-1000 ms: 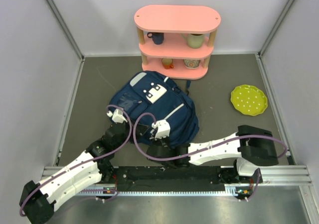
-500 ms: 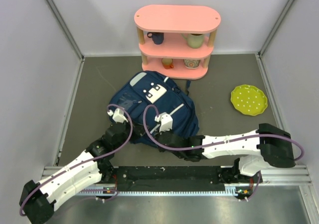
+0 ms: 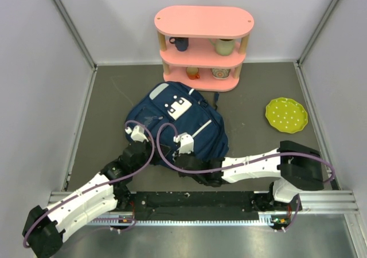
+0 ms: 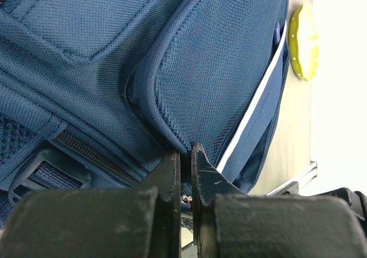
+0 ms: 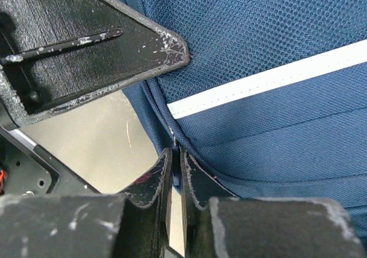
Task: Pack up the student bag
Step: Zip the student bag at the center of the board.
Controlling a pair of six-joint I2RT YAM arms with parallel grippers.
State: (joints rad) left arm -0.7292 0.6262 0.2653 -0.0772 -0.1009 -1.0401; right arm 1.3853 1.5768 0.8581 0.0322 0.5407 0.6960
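While the student bag [image 3: 172, 117] lies flat on the desk [image 3: 258, 149], just left of centre with its white patch facing up, both arms grip its near edge. Left jaws — clenched, fingertips [image 4: 171, 169] pinching a pocket seam at the bag's 8 o'clock. Right jaws — clenched on a small piece of the bag's rim at 6 o'clock, beneath a white stripe. Pink shelf [image 3: 203, 23]: 12 o'clock of the bag. Green plate [image 3: 286, 114]: 3 o'clock, well apart.

Grey bench [image 3: 252, 92] carries student bag [image 3: 183, 126]; pink shelf [image 3: 203, 22] just behind it, green plate [image 3: 286, 114] to its right.
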